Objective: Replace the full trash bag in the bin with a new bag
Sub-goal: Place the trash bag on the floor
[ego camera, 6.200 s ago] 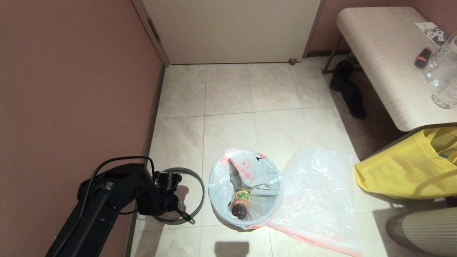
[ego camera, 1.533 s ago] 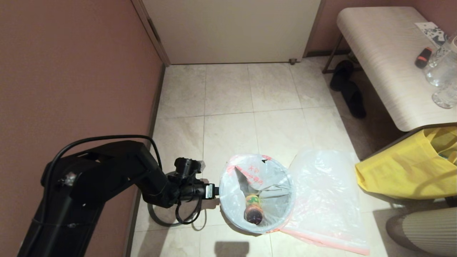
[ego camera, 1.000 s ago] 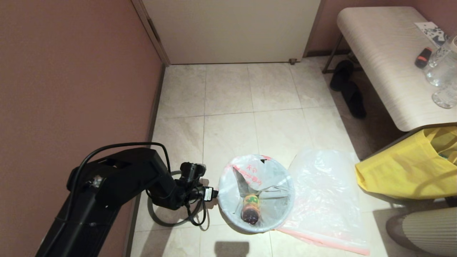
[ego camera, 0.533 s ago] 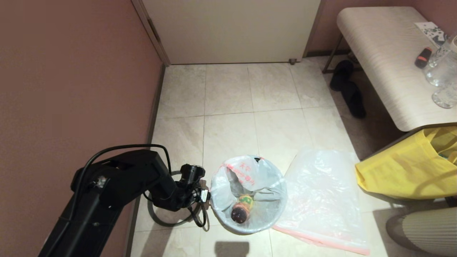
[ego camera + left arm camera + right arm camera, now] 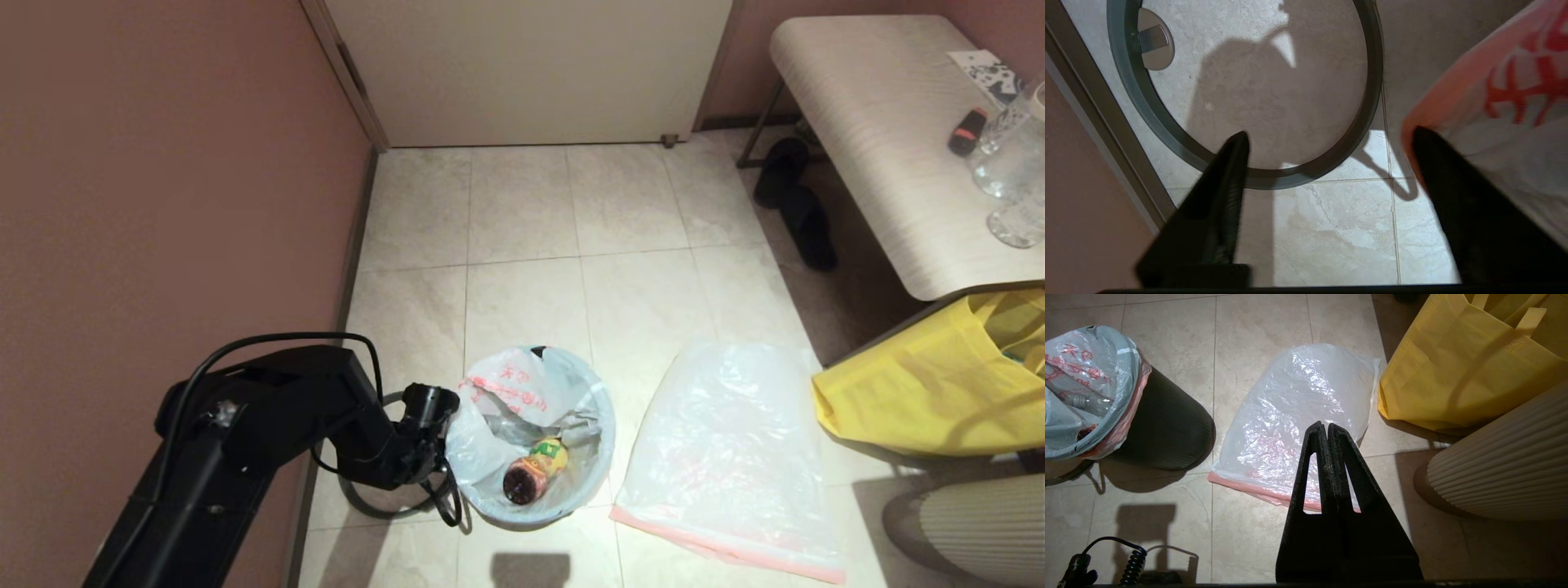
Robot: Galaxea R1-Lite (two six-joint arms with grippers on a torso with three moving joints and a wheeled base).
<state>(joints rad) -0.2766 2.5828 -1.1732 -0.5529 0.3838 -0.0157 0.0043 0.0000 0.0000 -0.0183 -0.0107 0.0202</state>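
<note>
The small round black plastic bin (image 5: 1163, 433) is stood on the pale tiled floor (image 5: 522, 212), lined with the translucent white trash bag with red print (image 5: 510, 392); a brown bottle with a yellow label (image 5: 531, 472) is seen lying inside. The bag's pink-banded mouth is folded over the bin's edge on the far and right sides, but on the arm's side it's bunched up off the rim.

The left gripper (image 5: 1327, 143) is parked right at that bunched edge, jaws spread apart, one finger (image 5: 1453, 183) pressed against the bag's plastic, the other over bare floor, so nothing's pinched. The loose grey ring (image 5: 1363, 102) is laid flat underneath, tight to the brown wall (image 5: 163, 204).

The crinkly clear bag with a pink mouth band (image 5: 727, 449) is spread flat just right of the bin, a strip of bare tile between them. Beyond it a yellow fabric bag (image 5: 931, 384) is crowded in. The right gripper (image 5: 1327, 426) is hung over the clear bag, fingers pressed together, empty.
</note>
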